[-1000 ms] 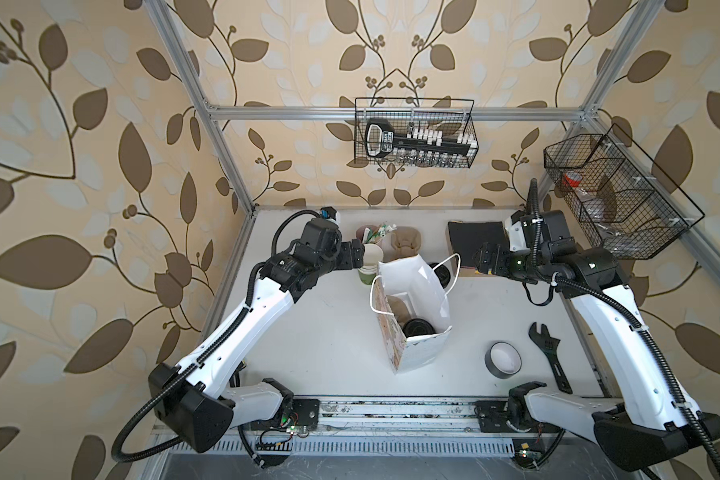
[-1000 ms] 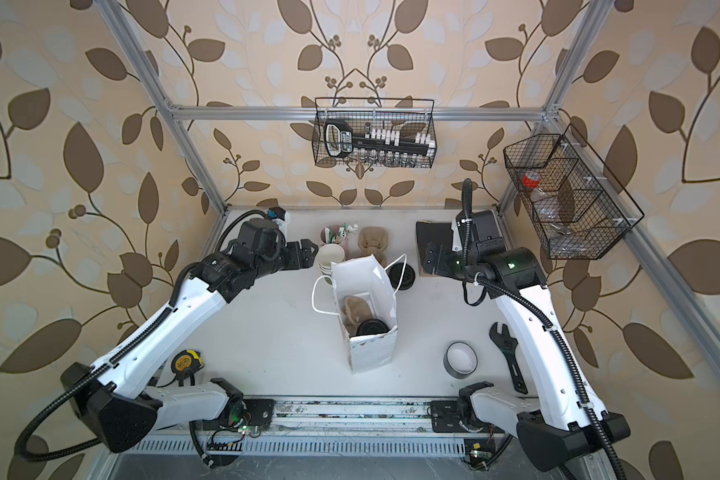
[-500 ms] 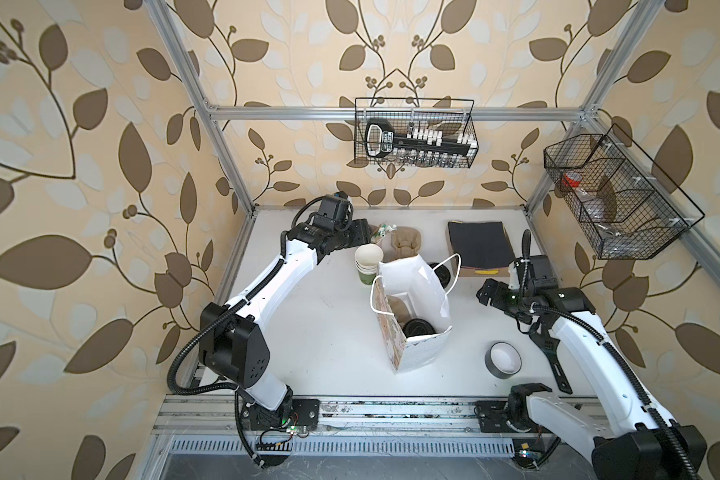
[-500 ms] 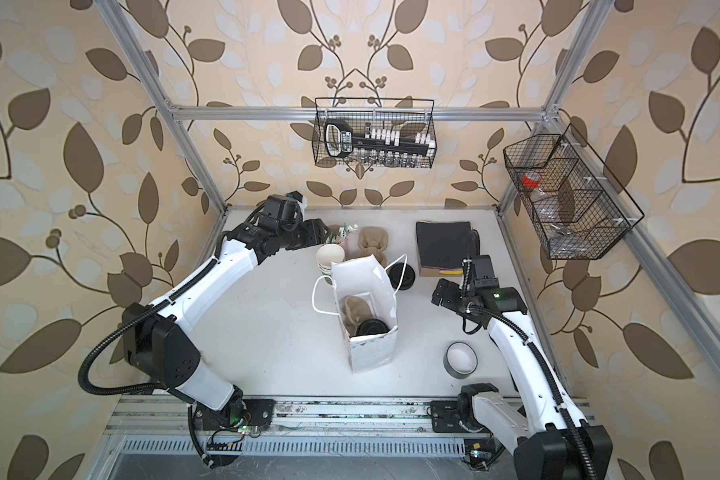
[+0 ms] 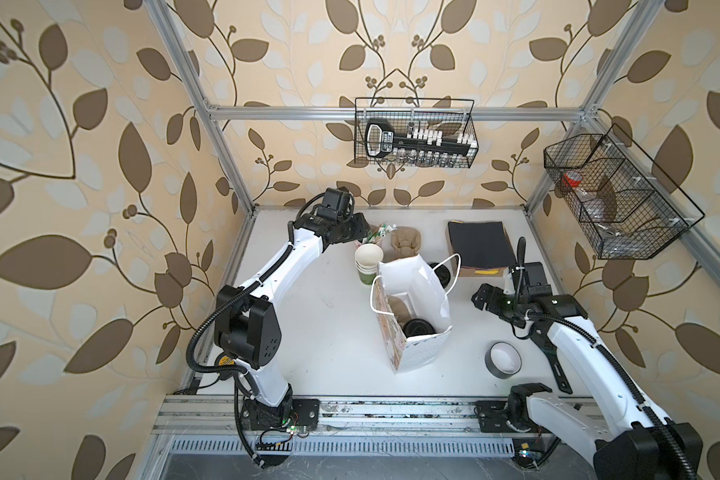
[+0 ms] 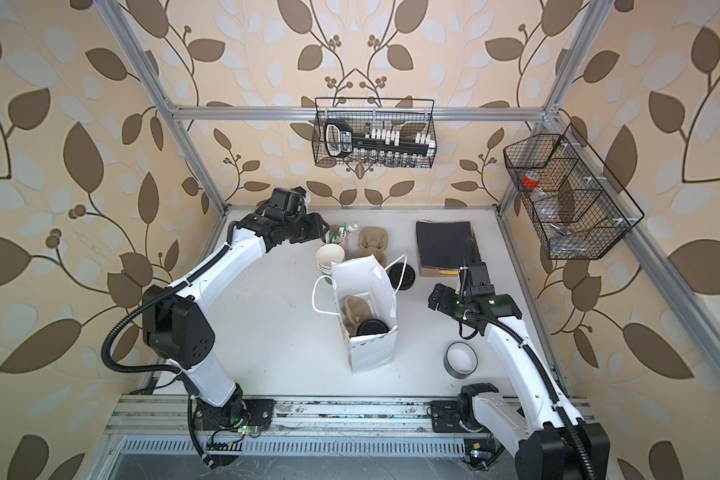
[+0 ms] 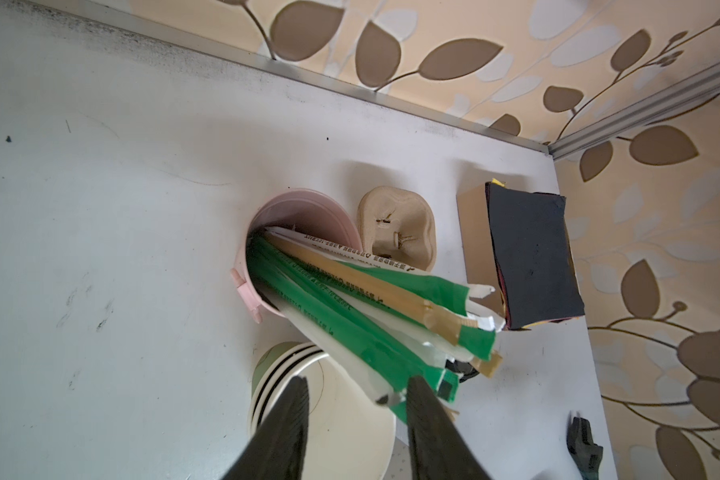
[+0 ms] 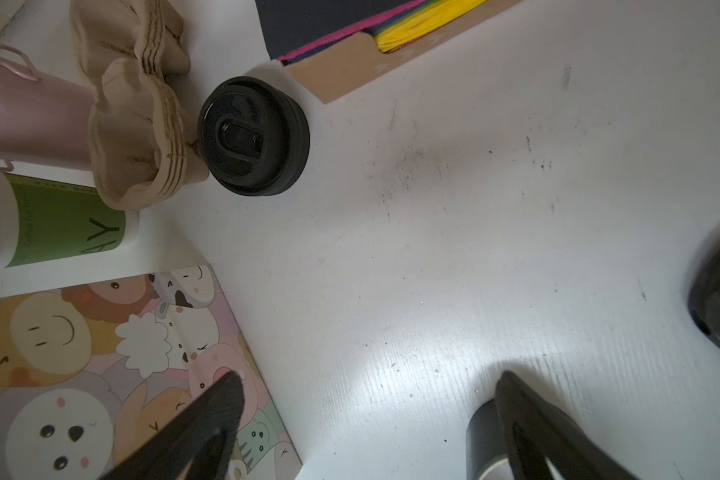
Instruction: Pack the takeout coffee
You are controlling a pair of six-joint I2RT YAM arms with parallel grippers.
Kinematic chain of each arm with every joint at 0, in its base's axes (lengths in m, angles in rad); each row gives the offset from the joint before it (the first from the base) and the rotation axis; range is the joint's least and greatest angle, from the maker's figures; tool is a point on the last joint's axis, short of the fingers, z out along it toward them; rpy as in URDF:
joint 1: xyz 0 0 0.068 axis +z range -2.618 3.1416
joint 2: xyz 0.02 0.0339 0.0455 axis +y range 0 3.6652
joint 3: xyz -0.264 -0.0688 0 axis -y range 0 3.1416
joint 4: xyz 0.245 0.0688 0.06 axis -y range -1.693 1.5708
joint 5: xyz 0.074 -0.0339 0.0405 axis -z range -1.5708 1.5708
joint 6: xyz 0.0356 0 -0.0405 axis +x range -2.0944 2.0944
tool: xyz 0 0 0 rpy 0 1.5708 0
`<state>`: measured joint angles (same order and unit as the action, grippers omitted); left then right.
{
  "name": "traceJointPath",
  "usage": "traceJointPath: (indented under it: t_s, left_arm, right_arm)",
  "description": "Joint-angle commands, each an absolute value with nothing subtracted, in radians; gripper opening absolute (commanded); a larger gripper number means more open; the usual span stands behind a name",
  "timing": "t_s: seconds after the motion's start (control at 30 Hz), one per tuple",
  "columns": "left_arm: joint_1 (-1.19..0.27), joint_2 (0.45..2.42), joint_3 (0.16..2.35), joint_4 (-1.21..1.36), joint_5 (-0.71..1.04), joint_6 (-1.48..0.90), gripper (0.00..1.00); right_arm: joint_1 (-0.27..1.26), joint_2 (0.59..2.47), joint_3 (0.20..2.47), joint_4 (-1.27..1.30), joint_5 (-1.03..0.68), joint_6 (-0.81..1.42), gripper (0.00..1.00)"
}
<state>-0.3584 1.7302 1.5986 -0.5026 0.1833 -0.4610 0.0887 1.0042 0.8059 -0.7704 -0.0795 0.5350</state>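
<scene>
The takeout coffee [image 5: 418, 328] [image 6: 371, 327] stands inside the white paper bag [image 5: 416, 357] [image 6: 368, 353]; only its black lid shows, beside a brown pulp carrier. My left gripper [image 7: 358, 380] [image 5: 366, 236] [image 6: 321, 232] is at the back of the table, at the wrapped straws [image 7: 350, 299] in a pink cup [image 7: 308, 208]. Its jaws are partly apart, and one straw end lies between them against one finger. My right gripper [image 8: 371, 377] [image 5: 481, 297] [image 6: 435, 297] hangs open and empty over bare table to the right of the bag.
A stack of lidless white-and-green cups [image 5: 368, 257] [image 7: 341, 415] stands behind the bag. Loose black lids [image 8: 253, 137] [image 5: 441, 272] and pulp carriers [image 5: 406, 245] lie nearby. A box with dark paper [image 5: 479, 245] lies at the back right. Tape roll [image 5: 504, 359] and wrench [image 5: 553, 361] lie front right.
My left gripper has moved from the cup stack back to the straws, and its jaws have narrowed. My right gripper has come down lower over the table, still open.
</scene>
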Motion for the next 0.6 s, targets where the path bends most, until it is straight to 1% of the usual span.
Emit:
traceJointPath:
  t_s: [0.0,0.1,0.37,0.57]
  left_arm:
    - [-0.350,1.733,1.636,-0.494,0.219,-0.457,0.40]
    - [-0.350,1.736,1.629,-0.490,0.225,-0.457,0.32]
    - [-0.348,1.744,1.639,-0.501,0.209,-0.453,0.20]
    - [-0.348,1.747,1.661,-0.514,0.214,-0.453,0.07]
  right_arm:
    - [0.096,1.003,0.786,-0.752,-0.090,0.538,0.95]
    - [0.100,1.007,0.780,-0.745,-0.095,0.541,0.95]
    - [0.110,1.011,0.782,-0.742,-0.095,0.543,0.95]
    - [0.112,1.017,0.785,-0.742,-0.106,0.543,0.95]
